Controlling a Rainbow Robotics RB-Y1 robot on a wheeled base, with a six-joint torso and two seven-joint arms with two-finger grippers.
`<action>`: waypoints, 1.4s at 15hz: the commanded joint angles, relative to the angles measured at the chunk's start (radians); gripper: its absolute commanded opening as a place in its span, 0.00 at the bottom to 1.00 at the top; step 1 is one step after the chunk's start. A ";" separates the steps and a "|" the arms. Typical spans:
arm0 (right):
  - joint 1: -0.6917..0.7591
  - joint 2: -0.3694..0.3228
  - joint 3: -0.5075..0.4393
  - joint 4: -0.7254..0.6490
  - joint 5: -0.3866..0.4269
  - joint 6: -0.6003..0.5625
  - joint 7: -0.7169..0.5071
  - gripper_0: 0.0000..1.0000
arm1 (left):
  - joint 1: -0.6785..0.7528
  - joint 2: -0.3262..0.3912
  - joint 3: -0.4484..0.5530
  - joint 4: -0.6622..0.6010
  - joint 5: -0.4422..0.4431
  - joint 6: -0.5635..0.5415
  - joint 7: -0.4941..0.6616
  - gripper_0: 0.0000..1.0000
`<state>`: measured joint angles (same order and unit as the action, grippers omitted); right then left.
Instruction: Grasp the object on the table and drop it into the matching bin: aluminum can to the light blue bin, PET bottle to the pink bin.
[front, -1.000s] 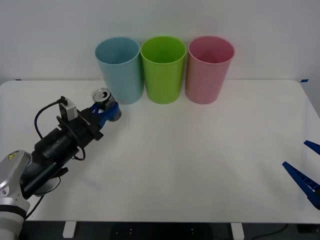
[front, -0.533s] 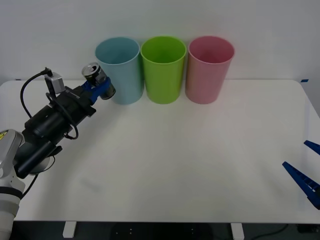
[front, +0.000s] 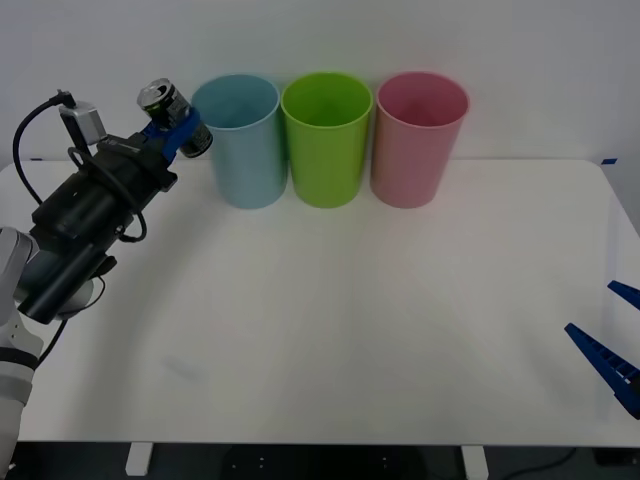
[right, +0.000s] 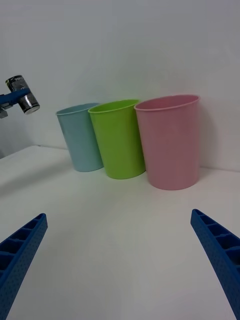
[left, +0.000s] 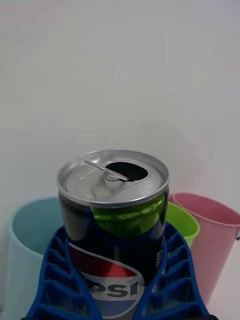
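Observation:
My left gripper is shut on the aluminum can, a small silver can with dark printed sides. It holds the can in the air, tilted, just left of the rim of the light blue bin. Up close the can sits between the blue fingers, its top opened. From the right wrist the can hangs above and beside the light blue bin. The pink bin stands at the right of the row. My right gripper rests open at the table's right edge.
A lime green bin stands between the light blue and pink bins at the back of the white table. A black cable loops off the left wrist.
The left arm has lifted the can up and to the left, to rim height beside the light blue bin. The right arm has not moved.

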<state>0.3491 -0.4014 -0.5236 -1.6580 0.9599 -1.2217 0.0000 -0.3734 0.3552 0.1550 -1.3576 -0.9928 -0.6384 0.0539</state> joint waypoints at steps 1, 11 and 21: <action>0.000 0.000 0.000 0.000 0.000 0.000 0.000 1.00 | -0.033 0.019 -0.002 0.000 -0.006 0.029 0.055 0.01; 0.000 0.000 0.000 0.000 0.000 0.000 0.000 1.00 | -0.194 0.027 -0.046 0.017 -0.276 0.243 0.268 0.02; 0.000 0.000 0.000 0.000 0.000 0.000 0.000 1.00 | -0.429 0.027 -0.224 0.291 -0.307 0.451 0.234 0.03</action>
<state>0.3490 -0.4014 -0.5236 -1.6580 0.9599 -1.2217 0.0000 -0.7848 0.3831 -0.0558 -1.0874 -1.3000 -0.2013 0.2920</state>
